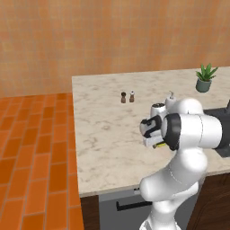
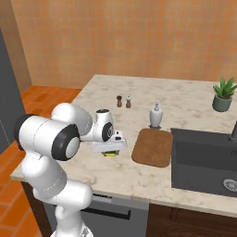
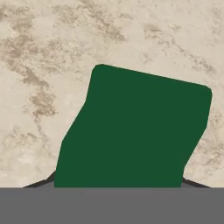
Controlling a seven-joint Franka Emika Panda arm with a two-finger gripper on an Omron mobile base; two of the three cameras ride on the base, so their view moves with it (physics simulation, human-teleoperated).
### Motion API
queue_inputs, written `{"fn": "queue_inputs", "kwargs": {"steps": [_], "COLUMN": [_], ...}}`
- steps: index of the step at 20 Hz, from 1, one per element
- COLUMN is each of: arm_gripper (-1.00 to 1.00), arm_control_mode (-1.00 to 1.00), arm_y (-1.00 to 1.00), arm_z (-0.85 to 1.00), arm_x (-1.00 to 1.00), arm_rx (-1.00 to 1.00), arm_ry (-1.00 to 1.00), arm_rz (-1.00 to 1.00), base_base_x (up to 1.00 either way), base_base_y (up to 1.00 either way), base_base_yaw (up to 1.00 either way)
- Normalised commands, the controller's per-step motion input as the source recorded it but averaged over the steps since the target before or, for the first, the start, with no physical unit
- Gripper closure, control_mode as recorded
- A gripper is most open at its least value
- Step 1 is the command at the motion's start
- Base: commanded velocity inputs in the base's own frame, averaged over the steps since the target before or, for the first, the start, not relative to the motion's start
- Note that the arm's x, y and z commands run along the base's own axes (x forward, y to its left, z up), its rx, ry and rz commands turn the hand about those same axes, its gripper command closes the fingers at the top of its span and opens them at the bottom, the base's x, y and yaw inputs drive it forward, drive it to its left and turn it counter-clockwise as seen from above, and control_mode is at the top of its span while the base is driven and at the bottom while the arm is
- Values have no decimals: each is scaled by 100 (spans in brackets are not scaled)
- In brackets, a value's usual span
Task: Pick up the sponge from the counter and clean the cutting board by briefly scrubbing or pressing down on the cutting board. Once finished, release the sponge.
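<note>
The sponge (image 3: 135,131) takes up most of the hand view, its green scrub face toward the camera. My gripper (image 3: 118,186) is down over it, and the dark fingertips (image 3: 41,183) lie against its two sides. From the right base view the sponge (image 2: 110,154) shows as a yellow and green sliver under the gripper (image 2: 111,150), low on the beige marble counter (image 2: 185,97). The brown cutting board (image 2: 152,147) lies just to the right of the hand, apart from it. In the left base view the sponge (image 1: 158,145) peeks out beneath the hand on the counter (image 1: 108,134).
Two small shakers (image 2: 119,101) stand further back on the counter. A soap dispenser (image 2: 156,115) sits behind the board. The dark sink (image 2: 203,162) lies right of the board, and a potted plant (image 2: 223,95) stands at the far right. Orange tiled floor (image 1: 31,157) lies to the left.
</note>
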Motion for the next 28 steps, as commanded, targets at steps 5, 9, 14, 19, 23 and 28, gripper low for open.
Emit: {"fn": "queue_inputs", "kwargs": {"steps": [5, 9, 14, 19, 23, 28], "arm_gripper": [-100, -100, -100, -100, -100, -100], "arm_control_mode": [-100, -100, -100, -100, -100, -100], "arm_y": [0, 0, 0, 0, 0, 0], "arm_z": [-44, -16, 4, 40, 98, 100], "arm_x": [6, 0, -15, -27, -77, -86], "arm_rx": [0, 0, 0, 0, 1, 9], "arm_ry": [6, 1, -3, -13, -21, -24], "arm_rz": [0, 0, 0, 0, 0, 0], "base_base_x": [0, 0, 0, 0, 0, 0], "base_base_y": [0, 0, 0, 0, 0, 0], "base_base_yaw": [0, 0, 0, 0, 0, 0]}}
